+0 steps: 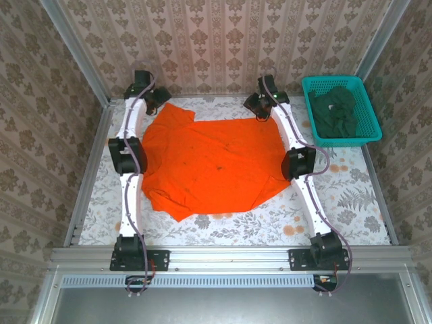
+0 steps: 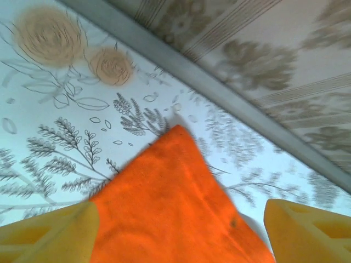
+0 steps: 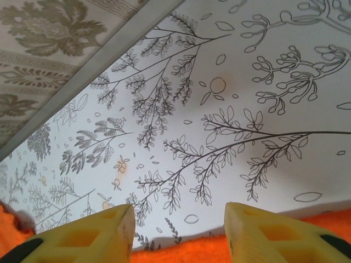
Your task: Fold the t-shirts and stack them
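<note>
A bright orange t-shirt (image 1: 216,162) lies spread flat across the middle of the table. My left gripper (image 1: 156,101) hovers over the shirt's far left corner. In the left wrist view that orange corner (image 2: 175,203) lies between the wide-apart yellow fingers (image 2: 49,235), and the left gripper (image 2: 181,233) is open and not holding it. My right gripper (image 1: 258,104) is at the shirt's far right edge. It (image 3: 178,233) is open, with the orange hem (image 3: 181,251) lying just under the gap. Dark green t-shirts (image 1: 334,111) sit crumpled in the basket.
The teal mesh basket (image 1: 347,140) stands at the back right of the floral tablecloth (image 1: 351,196). Papered walls with metal frame rails (image 2: 219,90) close in the back and sides, right behind both grippers. Both arms run along the shirt's left and right sides.
</note>
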You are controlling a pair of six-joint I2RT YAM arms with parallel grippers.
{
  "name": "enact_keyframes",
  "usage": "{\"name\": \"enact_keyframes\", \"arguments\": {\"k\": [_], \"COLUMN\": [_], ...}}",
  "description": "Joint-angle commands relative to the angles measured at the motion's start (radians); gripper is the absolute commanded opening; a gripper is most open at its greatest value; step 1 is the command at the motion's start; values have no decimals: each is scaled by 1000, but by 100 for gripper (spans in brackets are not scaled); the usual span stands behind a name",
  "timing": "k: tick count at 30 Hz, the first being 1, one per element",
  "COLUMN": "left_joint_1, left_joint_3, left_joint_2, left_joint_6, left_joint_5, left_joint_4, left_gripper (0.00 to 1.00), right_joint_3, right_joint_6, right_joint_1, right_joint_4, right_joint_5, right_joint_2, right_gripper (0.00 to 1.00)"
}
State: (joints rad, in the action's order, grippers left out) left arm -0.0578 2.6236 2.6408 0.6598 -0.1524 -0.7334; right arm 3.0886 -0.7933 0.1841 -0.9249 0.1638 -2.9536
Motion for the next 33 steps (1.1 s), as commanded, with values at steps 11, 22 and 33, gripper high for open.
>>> {"name": "enact_keyframes", "arguments": {"k": [11,22,33], "left_joint_1": [-113,-49,-13], "left_joint_3": [-1081,-1602,-1714], "left_joint_2": [-895,-1221,-1262], "left_joint_6": [24,-85,-52], "left_joint_5": [27,-47,-29], "left_joint_4": [27,-70,-63], "left_gripper": [66,60,58], "right_joint_3": [96,-340,-1816], "right_joint_6": [421,460,128], "right_joint_1": [4,45,-87], "right_joint_4": [-732,-871,-82], "right_joint_5": [-110,-164,205], "right_joint_2": [389,750,1520], "right_gripper": [54,49,48]}}
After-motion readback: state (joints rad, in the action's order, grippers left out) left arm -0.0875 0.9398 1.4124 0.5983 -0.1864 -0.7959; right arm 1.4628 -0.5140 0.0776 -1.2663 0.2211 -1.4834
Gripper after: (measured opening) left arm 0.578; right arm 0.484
